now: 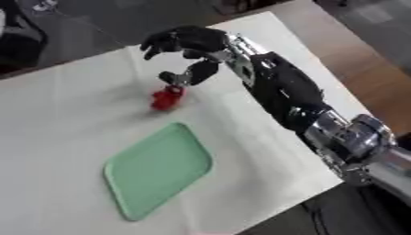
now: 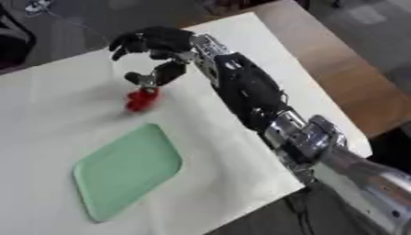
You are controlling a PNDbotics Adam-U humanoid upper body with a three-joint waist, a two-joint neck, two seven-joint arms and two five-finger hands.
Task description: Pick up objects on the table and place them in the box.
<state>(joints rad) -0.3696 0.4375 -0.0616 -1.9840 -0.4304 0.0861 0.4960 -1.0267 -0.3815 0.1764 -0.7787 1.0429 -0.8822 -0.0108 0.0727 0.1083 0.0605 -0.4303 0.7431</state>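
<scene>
One tray: pale green tray (image 1: 157,170) lies flat on the white surface (image 1: 64,119), lower centre of frame.
Red object: small red object (image 1: 167,98) sits just beyond the tray, mid-frame.
Right hand: right hand (image 1: 186,43), upper centre, fingers curled, thumb tip above the red object, not touching it.

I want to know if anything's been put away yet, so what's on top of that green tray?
Nothing shows on the green tray; its whole surface looks bare. The red object lies on the white table beyond it, under the right hand. What's beneath the tray is hidden.
</scene>
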